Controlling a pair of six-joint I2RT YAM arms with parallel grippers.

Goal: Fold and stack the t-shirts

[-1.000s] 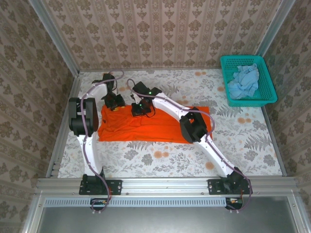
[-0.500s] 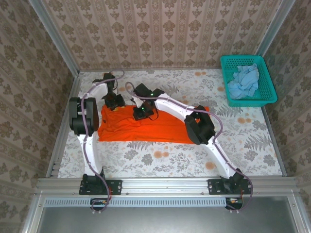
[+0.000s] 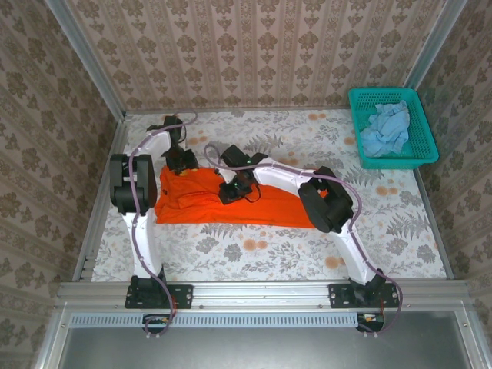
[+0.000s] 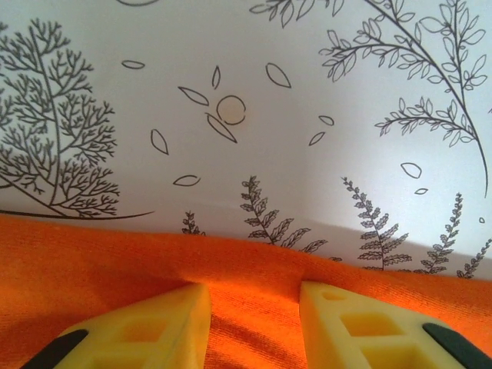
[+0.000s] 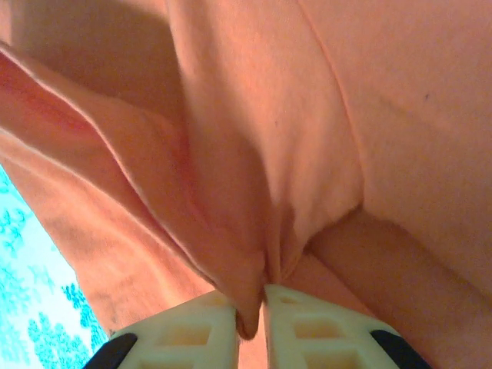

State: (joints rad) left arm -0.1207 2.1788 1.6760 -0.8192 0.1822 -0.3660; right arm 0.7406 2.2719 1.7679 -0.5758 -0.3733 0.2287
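The orange t-shirt (image 3: 269, 206) lies as a long folded strip across the middle of the table. My right gripper (image 3: 233, 190) hangs over its far middle part, shut on a pinched ridge of the orange t-shirt (image 5: 384, 115) that runs up from between the two pads of the right gripper (image 5: 260, 296). My left gripper (image 3: 183, 161) is at the strip's far left corner. In the left wrist view the left gripper (image 4: 254, 296) has its fingers apart, tips down on the orange t-shirt (image 4: 92, 269) just short of its far hem. The pale blue t-shirt (image 3: 387, 127) lies crumpled in the basket.
A teal mesh basket (image 3: 361, 96) stands at the far right corner of the table. Patterned tablecloth (image 3: 254, 250) lies bare in front of the orange strip and to its right. Walls close the table on the left, back and right.
My right gripper has moved nearer and slightly right, dragging its pinch of orange cloth over the strip. The left gripper has stayed in place.
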